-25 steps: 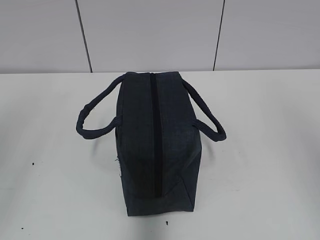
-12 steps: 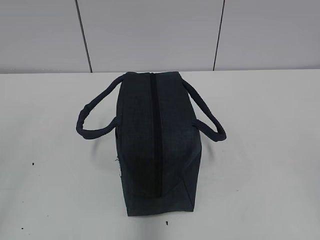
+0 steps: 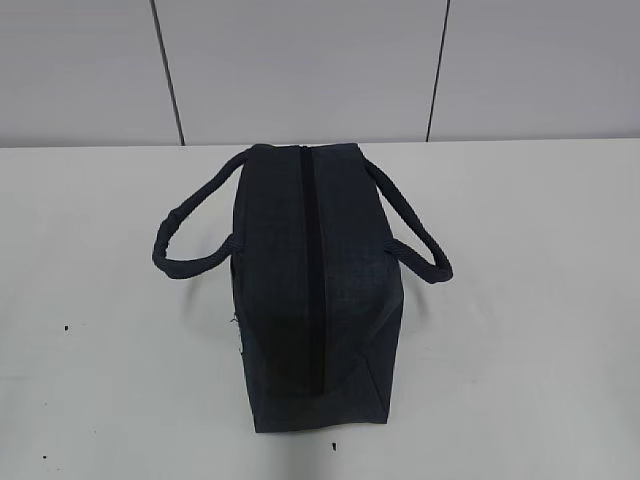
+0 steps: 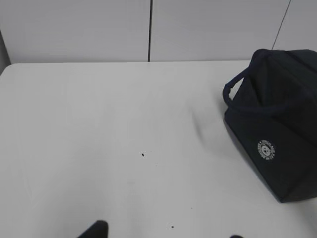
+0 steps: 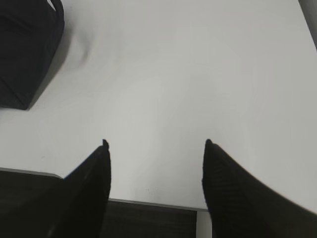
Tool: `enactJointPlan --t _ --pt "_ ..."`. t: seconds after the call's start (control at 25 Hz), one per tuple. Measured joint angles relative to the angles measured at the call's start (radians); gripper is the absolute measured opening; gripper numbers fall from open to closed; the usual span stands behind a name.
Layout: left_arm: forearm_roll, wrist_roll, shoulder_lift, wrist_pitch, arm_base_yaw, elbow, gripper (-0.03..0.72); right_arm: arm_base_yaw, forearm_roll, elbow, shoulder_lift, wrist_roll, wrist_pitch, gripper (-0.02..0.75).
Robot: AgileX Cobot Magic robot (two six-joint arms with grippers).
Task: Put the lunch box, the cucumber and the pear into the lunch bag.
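The dark navy lunch bag stands in the middle of the white table, its top zipper closed and a loop handle hanging out on each side. It also shows at the right of the left wrist view, lunch bag, and at the top left of the right wrist view, lunch bag. The lunch box, the cucumber and the pear are out of view. My left gripper is open, only its fingertips showing over bare table. My right gripper is open and empty near the table's front edge.
A grey panelled wall runs behind the table. A few small dark specks mark the tabletop. The table's front edge lies just under my right gripper.
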Motion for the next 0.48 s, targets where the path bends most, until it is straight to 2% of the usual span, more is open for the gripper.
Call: enactJointPlan --t 0.24,0.48 --pt "-0.008 0.004 0.000 -0.106 0.000 0.066 0.435 0.000 -0.002 0.063 0.000 0.000 -0.068 0.461" --pt "-0.006 0.007 0.000 -0.117 0.000 0.087 0.435 0.000 -0.004 0.089 0.000 -0.003 -0.111 0.461"
